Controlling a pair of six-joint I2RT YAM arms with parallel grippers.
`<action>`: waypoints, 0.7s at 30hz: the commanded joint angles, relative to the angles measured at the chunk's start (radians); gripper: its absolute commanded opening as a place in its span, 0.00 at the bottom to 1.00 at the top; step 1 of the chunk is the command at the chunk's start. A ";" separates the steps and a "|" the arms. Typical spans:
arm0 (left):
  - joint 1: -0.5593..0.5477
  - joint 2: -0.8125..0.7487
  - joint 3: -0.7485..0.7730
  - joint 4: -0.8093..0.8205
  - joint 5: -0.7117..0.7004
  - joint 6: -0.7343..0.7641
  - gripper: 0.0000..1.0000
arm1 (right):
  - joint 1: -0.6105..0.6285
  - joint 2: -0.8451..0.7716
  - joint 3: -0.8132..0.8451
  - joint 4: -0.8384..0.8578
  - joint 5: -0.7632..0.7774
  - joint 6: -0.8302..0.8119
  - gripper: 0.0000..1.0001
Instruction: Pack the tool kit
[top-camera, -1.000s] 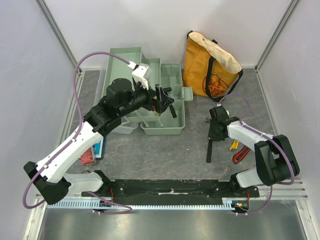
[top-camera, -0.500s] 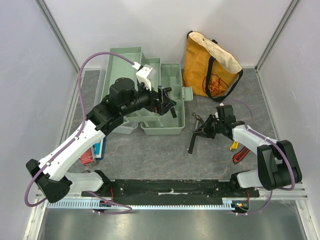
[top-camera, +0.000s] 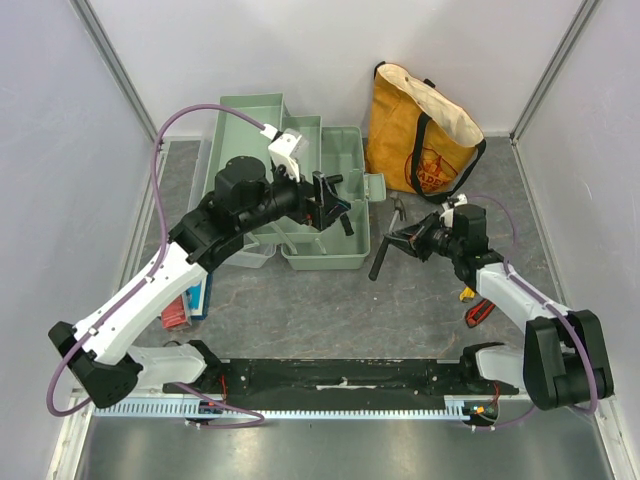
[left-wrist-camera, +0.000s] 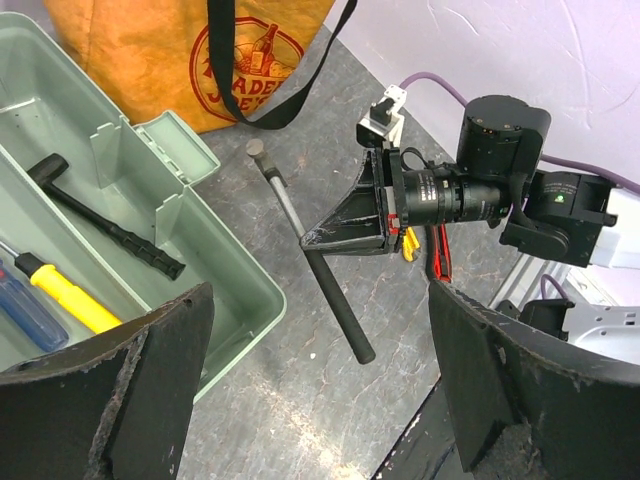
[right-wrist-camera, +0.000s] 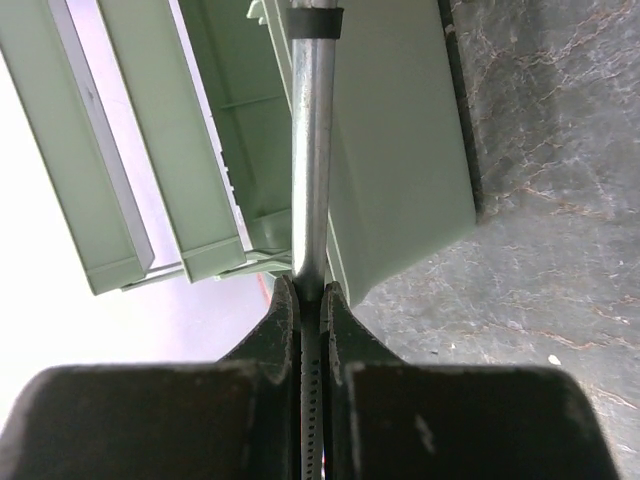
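A hand tool (top-camera: 380, 262) is clamped by the right gripper (top-camera: 403, 241) beside the toolbox (top-camera: 365, 235) wall, tote bag (top-camera: 415, 120) behind. The left gripper (top-camera: 332, 205) is spread wide above.

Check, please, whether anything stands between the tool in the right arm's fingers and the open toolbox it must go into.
Only bare table lies between the tool and the toolbox wall. Above the open compartment, though, the left arm's fingers hover spread wide and may crowd the drop.

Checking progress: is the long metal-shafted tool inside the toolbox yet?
No, the tool sits outside the toolbox, clamped in the right jaws.
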 joint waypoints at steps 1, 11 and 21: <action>0.004 -0.049 0.016 -0.005 -0.032 0.035 0.92 | 0.001 -0.055 0.103 -0.007 0.015 -0.092 0.00; 0.004 -0.096 0.012 -0.014 -0.081 0.035 0.92 | 0.112 -0.006 0.373 -0.133 0.175 -0.390 0.00; 0.002 -0.139 0.018 -0.027 -0.107 0.030 0.92 | 0.268 0.227 0.502 -0.061 0.356 -0.493 0.00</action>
